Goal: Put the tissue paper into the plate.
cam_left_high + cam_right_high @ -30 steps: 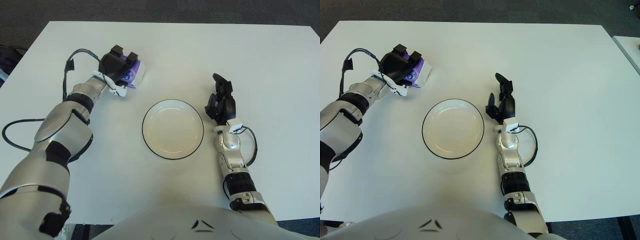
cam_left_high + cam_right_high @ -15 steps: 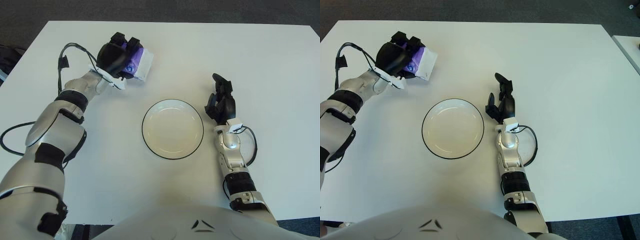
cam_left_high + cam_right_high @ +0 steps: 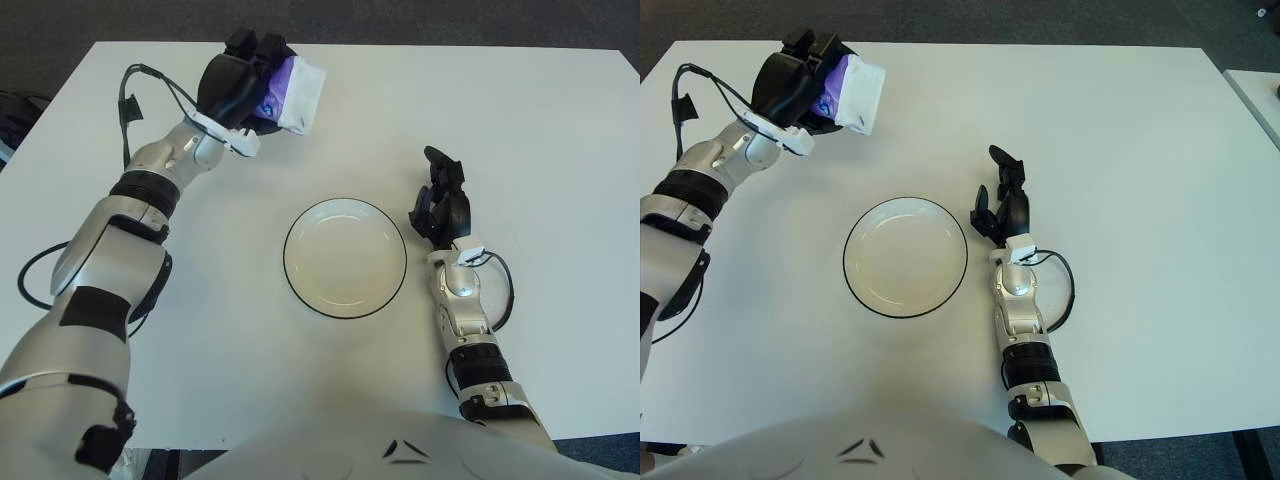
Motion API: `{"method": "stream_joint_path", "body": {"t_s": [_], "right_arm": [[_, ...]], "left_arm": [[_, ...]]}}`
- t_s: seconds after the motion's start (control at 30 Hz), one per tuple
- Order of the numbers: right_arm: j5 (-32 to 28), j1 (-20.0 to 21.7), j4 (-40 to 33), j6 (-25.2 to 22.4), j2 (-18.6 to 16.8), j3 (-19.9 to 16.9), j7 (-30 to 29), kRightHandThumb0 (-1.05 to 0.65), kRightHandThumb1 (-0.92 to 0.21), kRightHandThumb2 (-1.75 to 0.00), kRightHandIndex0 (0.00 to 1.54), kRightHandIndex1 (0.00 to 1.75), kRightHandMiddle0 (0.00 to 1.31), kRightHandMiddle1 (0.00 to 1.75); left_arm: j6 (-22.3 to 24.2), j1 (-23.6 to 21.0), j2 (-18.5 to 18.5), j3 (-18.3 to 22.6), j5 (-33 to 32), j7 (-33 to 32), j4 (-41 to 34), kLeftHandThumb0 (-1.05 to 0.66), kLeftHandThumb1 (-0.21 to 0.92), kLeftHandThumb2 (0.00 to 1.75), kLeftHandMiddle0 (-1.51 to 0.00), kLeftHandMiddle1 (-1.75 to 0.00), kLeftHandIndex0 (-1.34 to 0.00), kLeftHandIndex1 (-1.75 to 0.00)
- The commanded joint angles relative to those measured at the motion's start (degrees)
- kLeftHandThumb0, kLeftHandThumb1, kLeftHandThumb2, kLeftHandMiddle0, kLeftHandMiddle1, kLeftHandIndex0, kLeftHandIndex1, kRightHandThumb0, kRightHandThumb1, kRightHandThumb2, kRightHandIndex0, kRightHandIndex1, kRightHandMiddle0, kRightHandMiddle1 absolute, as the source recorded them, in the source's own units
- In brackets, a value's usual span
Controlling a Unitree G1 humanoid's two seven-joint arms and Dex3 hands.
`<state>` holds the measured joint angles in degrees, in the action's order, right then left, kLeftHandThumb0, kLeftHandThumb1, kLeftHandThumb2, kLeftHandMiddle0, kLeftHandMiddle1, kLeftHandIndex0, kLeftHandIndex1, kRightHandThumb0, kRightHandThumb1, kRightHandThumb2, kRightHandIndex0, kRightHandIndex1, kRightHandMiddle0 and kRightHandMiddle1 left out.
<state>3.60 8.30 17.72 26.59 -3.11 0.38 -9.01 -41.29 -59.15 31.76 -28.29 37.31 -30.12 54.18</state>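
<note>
My left hand (image 3: 243,85) is raised above the far left part of the white table (image 3: 520,120), shut on a purple and white tissue packet (image 3: 294,91) that sticks out to its right. The white plate (image 3: 345,258) with a dark rim sits empty in the middle of the table, below and to the right of the held packet. My right hand (image 3: 441,203) shows just right of the plate, its fingers loosely curled with nothing in them.
A black cable (image 3: 150,82) loops off my left wrist. Dark floor (image 3: 400,20) lies beyond the table's far edge.
My left hand has lifted the tissue packet off the table and carried it up and to the right. The right hand and the plate have not moved.
</note>
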Motion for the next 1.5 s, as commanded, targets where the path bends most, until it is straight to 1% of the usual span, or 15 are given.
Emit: {"method": "stream_joint_path", "body": {"t_s": [0.0, 0.2, 0.4, 0.5, 0.63, 0.8, 0.97, 1.13, 1.27, 1.47], "right_arm": [[1.57, -9.40, 12.95, -3.52, 0.69, 0.25, 0.00, -0.64, -0.92, -0.86, 0.31, 0.10, 0.00, 0.75], [1.55, -9.44, 12.84, -3.85, 0.45, 0.26, -0.35, -0.64, -0.92, -0.86, 0.31, 0.11, 0.00, 0.76], [1.75, -9.44, 12.75, -4.19, 0.27, 0.32, -0.79, -0.65, -0.92, -0.87, 0.31, 0.11, 0.00, 0.76], [1.76, -9.41, 12.79, -4.54, 0.22, 0.27, -0.93, -0.65, -0.92, -0.87, 0.31, 0.11, 0.00, 0.76], [1.70, -9.45, 12.77, -4.67, 0.20, 0.23, -1.09, -0.65, -0.92, -0.88, 0.30, 0.11, 0.00, 0.76], [1.55, -9.53, 12.67, -4.67, 0.23, 0.21, -1.07, -0.65, -0.92, -0.88, 0.31, 0.11, 0.00, 0.76], [1.37, -9.50, 12.75, -4.52, 0.21, 0.14, -0.95, -0.65, -0.92, -0.88, 0.31, 0.11, 0.00, 0.76], [1.24, -9.41, 12.93, -4.43, 0.22, 0.05, -0.86, -0.65, -0.92, -0.88, 0.31, 0.11, 0.00, 0.76], [1.13, -9.24, 13.34, -4.18, 0.22, -0.05, -0.84, -0.64, -0.92, -0.88, 0.31, 0.11, 0.00, 0.76], [1.22, -9.00, 13.81, -4.03, 0.22, -0.12, -1.05, -0.64, -0.92, -0.87, 0.31, 0.12, 0.00, 0.76]], "left_arm": [[-3.09, 1.27, 0.75, 2.10, -3.04, 8.01, -8.83, 0.00, 0.09, 1.56, -0.81, -1.66, -0.55, -1.75], [-3.68, 2.82, 0.78, 2.83, -3.71, 13.26, -13.81, 0.00, 0.07, 1.58, -0.83, -1.65, -0.57, -1.75], [-5.38, 3.65, 0.52, 3.08, -4.83, 17.75, -16.30, 0.00, 0.05, 1.59, -0.84, -1.66, -0.58, -1.75], [-6.98, 4.74, 0.33, 3.05, -5.97, 20.33, -18.44, 0.00, 0.05, 1.60, -0.84, -1.66, -0.59, -1.75], [-8.01, 7.64, 0.53, 3.41, -8.44, 24.10, -23.35, 0.00, 0.05, 1.60, -0.84, -1.66, -0.59, -1.75], [-7.56, 10.08, 1.32, 4.06, -12.07, 30.01, -28.33, 0.00, 0.05, 1.60, -0.83, -1.67, -0.58, -1.75], [-7.05, 11.89, 1.53, 5.15, -12.70, 33.11, -32.23, 0.00, 0.05, 1.61, -0.83, -1.68, -0.58, -1.75], [-8.70, 12.88, 1.34, 5.69, -13.14, 35.62, -33.97, 0.00, 0.05, 1.61, -0.83, -1.69, -0.58, -1.75], [-9.18, 13.85, 2.33, 5.57, -13.58, 38.91, -37.17, 0.00, 0.05, 1.61, -0.83, -1.69, -0.58, -1.75], [-8.92, 16.88, 3.36, 6.70, -13.32, 40.79, -42.29, 0.00, 0.06, 1.60, -0.82, -1.69, -0.57, -1.75]]}}
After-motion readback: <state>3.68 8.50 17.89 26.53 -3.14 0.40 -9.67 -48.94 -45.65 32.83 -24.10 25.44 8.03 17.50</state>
